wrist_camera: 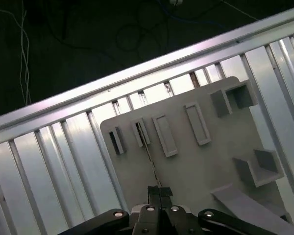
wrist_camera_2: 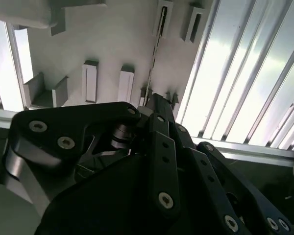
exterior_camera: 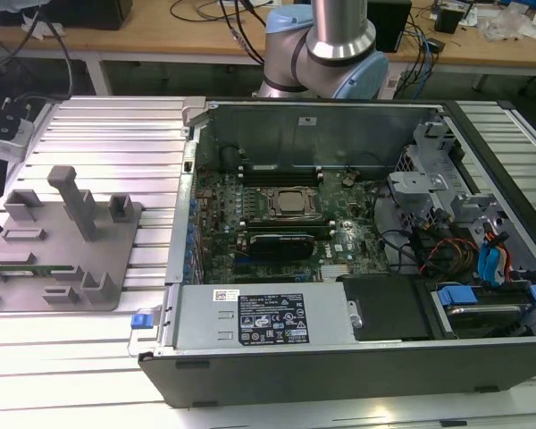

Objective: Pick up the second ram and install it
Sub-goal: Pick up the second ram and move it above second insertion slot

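On the exterior view's left, a grey fixture plate (exterior_camera: 125, 259) lies on the ribbed tabletop (exterior_camera: 116, 125). To its right stands the open computer case (exterior_camera: 339, 375). In the first wrist view the hand (wrist_camera: 159, 190) hangs over that plate, at one end of the second ram (wrist_camera: 150, 155), which stands on edge there. The hand is closed.

Strong light fell from overhead. In the exterior view the table (exterior_camera: 71, 357) glared white toward the near edge, while the inside of the case (exterior_camera: 277, 152) lay dimmer, shaded under its back wall. In the second wrist view the table burned out to plain white and the gripper (wrist_camera_2: 157, 100) stood as a dark, underlit mass. In the first wrist view the floor (wrist_camera: 63, 39) was almost black, and the blocks on the plate (wrist_camera: 186, 166) threw short, soft shadows.
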Robot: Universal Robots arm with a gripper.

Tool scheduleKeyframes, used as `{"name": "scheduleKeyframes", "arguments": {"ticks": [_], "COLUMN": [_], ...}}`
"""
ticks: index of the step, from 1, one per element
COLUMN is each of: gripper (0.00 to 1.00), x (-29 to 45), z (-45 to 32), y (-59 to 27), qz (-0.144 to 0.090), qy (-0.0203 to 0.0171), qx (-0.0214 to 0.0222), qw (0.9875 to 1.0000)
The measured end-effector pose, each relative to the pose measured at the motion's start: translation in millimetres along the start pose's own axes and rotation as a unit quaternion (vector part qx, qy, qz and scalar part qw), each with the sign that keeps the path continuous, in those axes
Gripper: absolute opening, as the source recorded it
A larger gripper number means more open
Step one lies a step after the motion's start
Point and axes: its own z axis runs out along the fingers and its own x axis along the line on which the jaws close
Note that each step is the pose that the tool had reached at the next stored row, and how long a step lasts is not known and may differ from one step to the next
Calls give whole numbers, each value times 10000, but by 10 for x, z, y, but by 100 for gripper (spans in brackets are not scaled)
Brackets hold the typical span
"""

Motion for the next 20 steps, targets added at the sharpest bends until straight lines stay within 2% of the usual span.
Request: {"name": "scheduleKeyframes", "arguments": {"ticks": [1,2,3,5,7,9,11,12,14,17,19,20], "gripper": [8,8,8,8,8,8,8,8,8,8,8,8], "x": [0,0,0,0,0,0,0,-1,-1,-1,-2,0], "z": [3,7,9,13,19,22,39,97,137,250,309,367], "y": [0,0,0,-1,-1,-1,-2,-4,-5,-10,-13,-10], "qz": [-166,-443,-626,-946,-1295,-1487,-1495,-1419,-1351,-1190,-1164,-1164], "qy": [7,19,27,40,55,64,62,61,57,51,50,49], "qx": [1,3,4,6,8,9,11,9,8,7,7,7], "qw": [9999,9990,9980,9955,9916,9889,9887,9899,9908,9929,9932,9932]}}
